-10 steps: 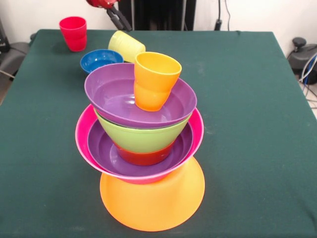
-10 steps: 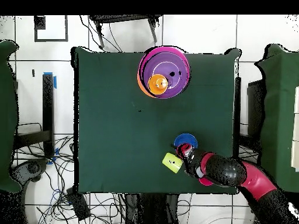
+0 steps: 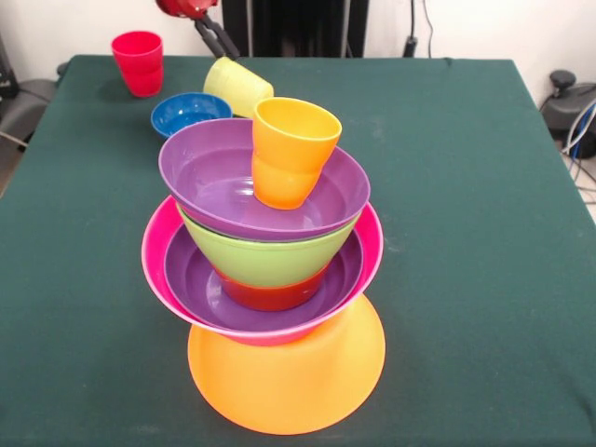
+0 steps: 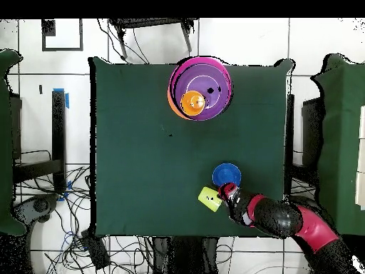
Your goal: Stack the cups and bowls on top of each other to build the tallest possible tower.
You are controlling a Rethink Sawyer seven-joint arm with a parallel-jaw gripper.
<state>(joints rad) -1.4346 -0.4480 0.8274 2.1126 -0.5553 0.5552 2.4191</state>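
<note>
The tower stands near the front edge on an upturned orange bowl (image 3: 287,382). Above it sit a hot pink bowl (image 3: 372,244), a purple bowl (image 3: 197,289), a small red-orange bowl (image 3: 270,296), a lime green bowl (image 3: 265,261) and a second purple bowl (image 3: 209,182). An orange cup (image 3: 289,149) stands in the top bowl. The tower also shows in the overhead view (image 4: 210,85). The pale yellow cup (image 3: 237,86) lies on its side next to the blue bowl (image 3: 186,112). The red cup (image 3: 138,61) stands at the far left corner. My gripper (image 3: 219,39) hangs open and empty just above the yellow cup (image 4: 209,198).
The green table (image 3: 466,233) stretches to the right of the tower. In the overhead view my arm (image 4: 285,217) crosses the table's edge beside the blue bowl (image 4: 227,173) and covers the red cup. Cables and chairs surround the table.
My gripper has shifted a little to the left in the front view. The cups, bowls and tower have not moved.
</note>
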